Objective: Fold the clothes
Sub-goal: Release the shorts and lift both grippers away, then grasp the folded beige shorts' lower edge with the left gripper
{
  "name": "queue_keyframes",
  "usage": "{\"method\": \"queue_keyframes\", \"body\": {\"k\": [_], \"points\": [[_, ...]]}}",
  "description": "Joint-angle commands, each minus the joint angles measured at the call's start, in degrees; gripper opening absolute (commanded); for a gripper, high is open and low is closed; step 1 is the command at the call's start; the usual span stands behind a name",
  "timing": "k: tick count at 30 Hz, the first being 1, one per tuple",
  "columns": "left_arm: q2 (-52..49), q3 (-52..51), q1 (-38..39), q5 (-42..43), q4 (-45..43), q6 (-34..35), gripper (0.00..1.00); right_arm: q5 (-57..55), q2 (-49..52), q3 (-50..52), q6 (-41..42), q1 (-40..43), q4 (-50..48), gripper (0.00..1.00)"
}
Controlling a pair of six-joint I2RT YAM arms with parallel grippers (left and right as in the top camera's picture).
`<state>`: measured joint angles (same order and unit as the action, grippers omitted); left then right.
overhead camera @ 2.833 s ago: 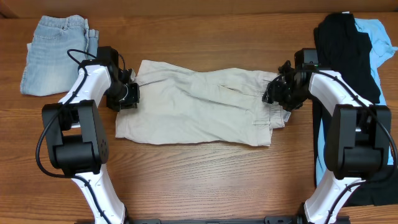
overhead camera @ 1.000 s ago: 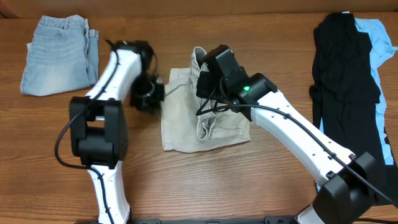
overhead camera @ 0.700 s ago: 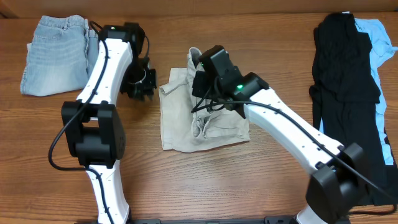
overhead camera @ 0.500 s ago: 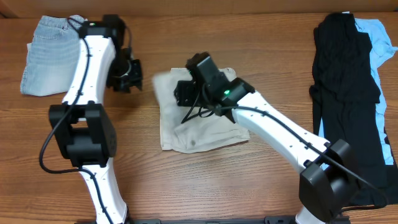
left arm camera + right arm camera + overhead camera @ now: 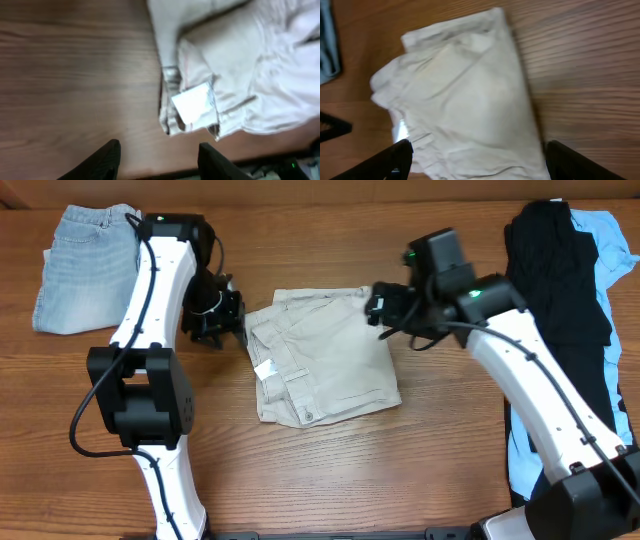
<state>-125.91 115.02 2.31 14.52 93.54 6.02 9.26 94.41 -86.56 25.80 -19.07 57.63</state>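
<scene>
Table: I am working over a brown wooden top (image 5: 330, 480) with the grain running side to side. It fills almost the whole overhead view, and its nearest strip lies bare between my two arms.
Shorts: the beige shorts (image 5: 325, 360) lie in the middle of the table, folded into a rough square. The waistband end is on my left side and a button shows near the front corner.
Label: a small white tag (image 5: 192, 102) sticks out at the left edge of the fold, by the waistband.
Left gripper: the left gripper (image 5: 159, 147) sits just off the left edge of the shorts, over bare wood. Its fingers are spread wide and have hold of nothing.
Right gripper: the right gripper (image 5: 479, 145) hangs over the far right corner of the shorts. Its fingers are also spread wide, with no cloth between them.
Arms: the left arm (image 5: 150, 310) reaches straight up the left side. The right arm (image 5: 530, 370) slants in from the right.
Jeans: a folded pair of pale blue jeans (image 5: 90, 265) rests at the far left corner, well apart from the shorts.
Dark pile: a black garment (image 5: 555, 270) lies loosely along the right side, from the far edge towards me. It is on top of a light blue garment (image 5: 610, 245) that shows around its edges.
Room: past the far edge of the table I see only a thin pale strip, and I cannot tell what it is.
</scene>
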Motion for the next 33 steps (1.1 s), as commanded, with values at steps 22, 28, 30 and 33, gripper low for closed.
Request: {"method": "queue_keyframes", "body": {"k": [22,28,30,33], "points": [[22.75,-25.0,14.64,-10.19,-19.8,20.2,0.85,-5.4,-0.42,1.11,-8.44,6.36,5.03,1.0],[27.08,-41.16,14.6,-8.72,-37.33,19.71,0.86,-5.35,-0.42,1.11,-9.84,6.36,5.14,1.0],[26.93,-43.43,14.45,-9.01,-40.72,19.02,0.86,-5.33,-0.42,1.11,-10.91,6.36,5.55,1.0],[26.93,-46.75,13.73,-8.92,-46.6,19.06,0.88,-5.38,-0.42,1.11,-11.08,6.36,6.21,1.0]]}}
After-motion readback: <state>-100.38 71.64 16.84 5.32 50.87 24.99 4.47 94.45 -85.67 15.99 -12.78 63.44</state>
